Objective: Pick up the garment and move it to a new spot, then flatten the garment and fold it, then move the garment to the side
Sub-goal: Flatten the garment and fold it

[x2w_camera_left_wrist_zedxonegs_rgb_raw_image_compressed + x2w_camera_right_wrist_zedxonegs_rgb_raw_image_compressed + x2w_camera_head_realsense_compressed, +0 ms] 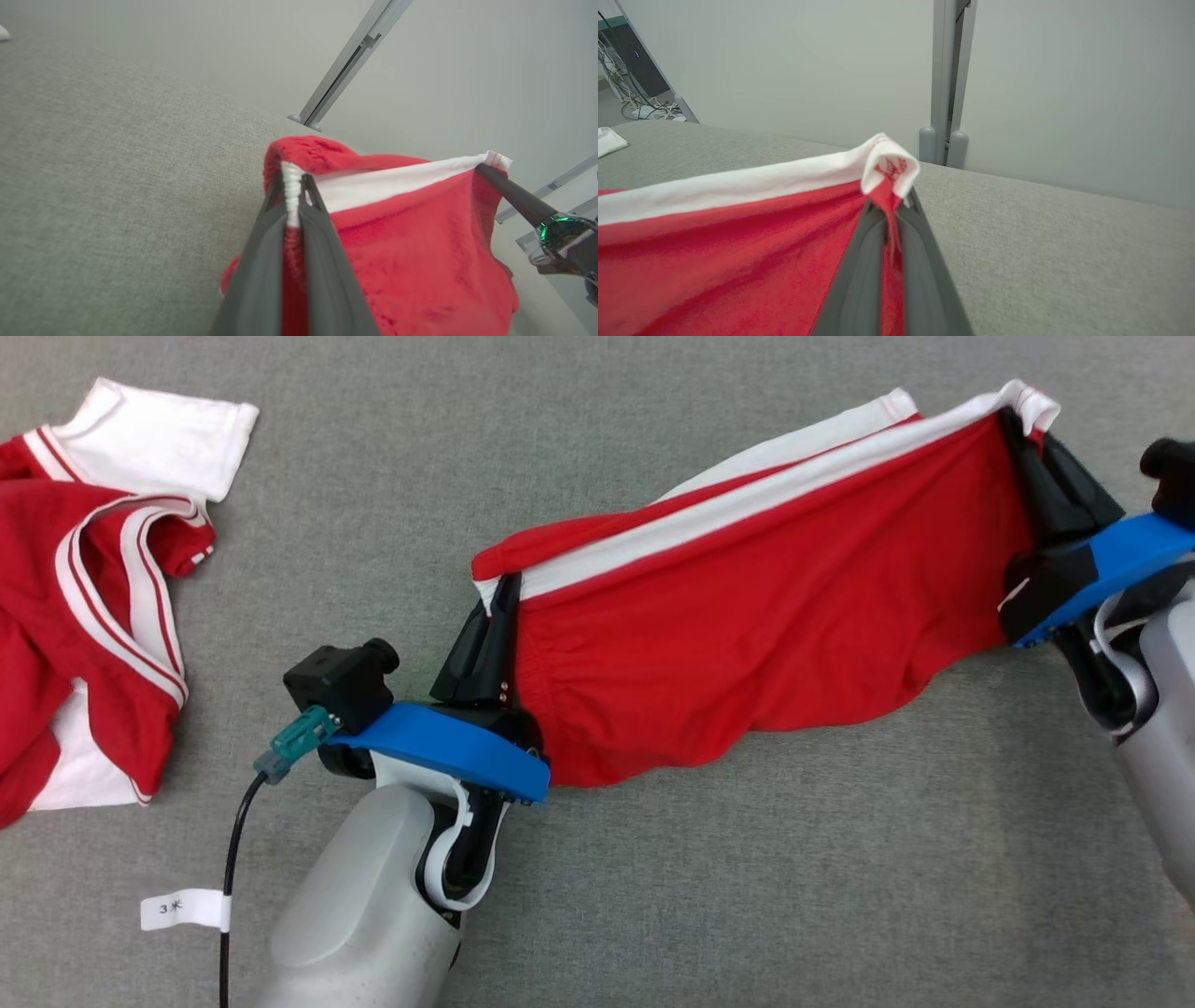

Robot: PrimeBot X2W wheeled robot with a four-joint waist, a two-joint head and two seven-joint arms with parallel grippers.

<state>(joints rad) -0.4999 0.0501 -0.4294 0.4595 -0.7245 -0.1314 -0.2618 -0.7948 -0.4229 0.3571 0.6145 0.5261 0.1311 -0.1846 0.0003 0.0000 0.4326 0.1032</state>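
Note:
The garment point(747, 616) is red cloth with a white stripe along its upper edge, stretched in the air between my two grippers above the grey surface. My left gripper point(499, 593) is shut on its left corner, and the left wrist view shows the white hem point(290, 191) pinched between the dark fingers. My right gripper point(1018, 429) is shut on the right corner; in the right wrist view the folded white corner point(889, 165) sticks up over the fingertips. The cloth sags in the middle, its lower edge point(709, 747) hanging loose.
A second red and white shirt point(93, 597) lies crumpled at the far left of the grey fabric surface point(747, 896). A black cable with a white tag point(182, 908) hangs beside my left forearm. A pale wall with metal posts point(945, 93) rises behind the surface.

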